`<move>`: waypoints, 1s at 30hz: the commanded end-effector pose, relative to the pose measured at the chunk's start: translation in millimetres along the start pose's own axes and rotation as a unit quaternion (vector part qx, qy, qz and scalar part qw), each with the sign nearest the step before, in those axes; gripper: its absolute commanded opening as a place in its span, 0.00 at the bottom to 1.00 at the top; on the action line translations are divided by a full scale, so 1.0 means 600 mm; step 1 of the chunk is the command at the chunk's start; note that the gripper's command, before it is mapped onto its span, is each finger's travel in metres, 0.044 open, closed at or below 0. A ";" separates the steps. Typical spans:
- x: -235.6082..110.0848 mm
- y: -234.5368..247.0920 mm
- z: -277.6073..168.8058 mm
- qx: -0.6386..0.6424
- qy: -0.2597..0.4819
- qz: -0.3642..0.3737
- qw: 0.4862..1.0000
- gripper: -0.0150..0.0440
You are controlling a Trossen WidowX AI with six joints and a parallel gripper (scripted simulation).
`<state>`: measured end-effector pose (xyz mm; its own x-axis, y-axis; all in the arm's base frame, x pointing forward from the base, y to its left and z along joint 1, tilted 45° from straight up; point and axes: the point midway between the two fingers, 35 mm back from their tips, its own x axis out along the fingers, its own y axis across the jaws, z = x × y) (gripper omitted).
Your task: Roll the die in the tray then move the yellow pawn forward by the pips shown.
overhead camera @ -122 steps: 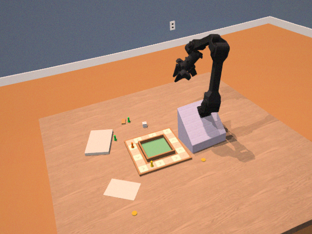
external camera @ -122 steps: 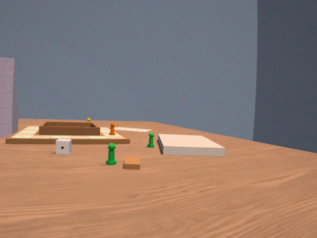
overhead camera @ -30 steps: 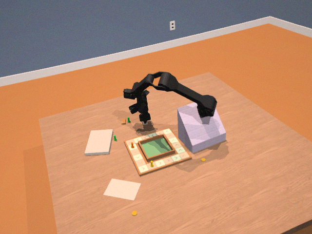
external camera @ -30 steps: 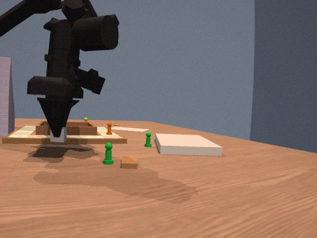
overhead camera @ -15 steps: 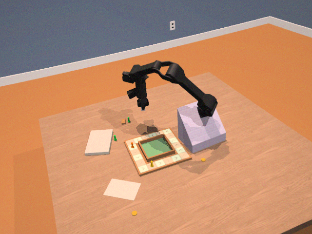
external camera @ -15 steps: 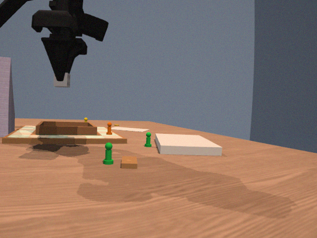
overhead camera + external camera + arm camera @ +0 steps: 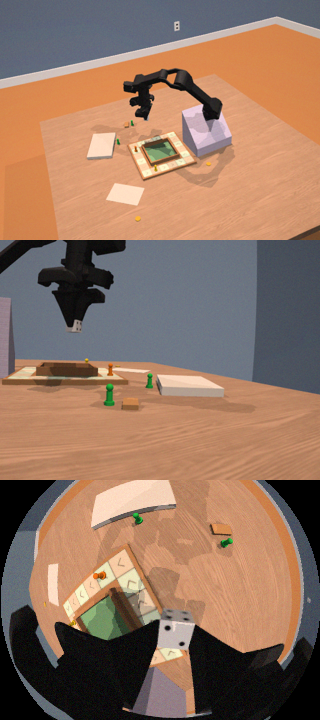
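The black arm's jaws grip the small white pipped die (image 7: pixel 75 326), holding it high above the wooden bench (image 7: pixel 180 436), beside the brown-walled green tray (image 7: pixel 160 150).

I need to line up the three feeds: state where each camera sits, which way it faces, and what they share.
Top: high, off the table's corner, looking down; whole arm shows.
Exterior: low at table height, facing the board and wall; only the gripper shows, holding the die.
Wrist: on the arm, facing down past the fingers; die between them.
All three share die, board, green pawns.
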<state>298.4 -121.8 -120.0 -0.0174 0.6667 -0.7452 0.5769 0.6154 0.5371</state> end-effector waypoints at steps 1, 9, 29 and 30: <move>0.004 0.026 -0.010 0.045 0.000 0.001 0.999 0.25; 0.013 0.080 -0.035 0.139 -0.001 0.002 0.990 0.25; 0.042 0.196 -0.122 0.366 0.010 0.007 0.930 0.25; 0.044 0.201 -0.127 0.377 0.011 0.007 0.926 0.25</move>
<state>308.0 -8.5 -50.2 -0.0152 0.6795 -0.7335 0.9697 0.1889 0.1548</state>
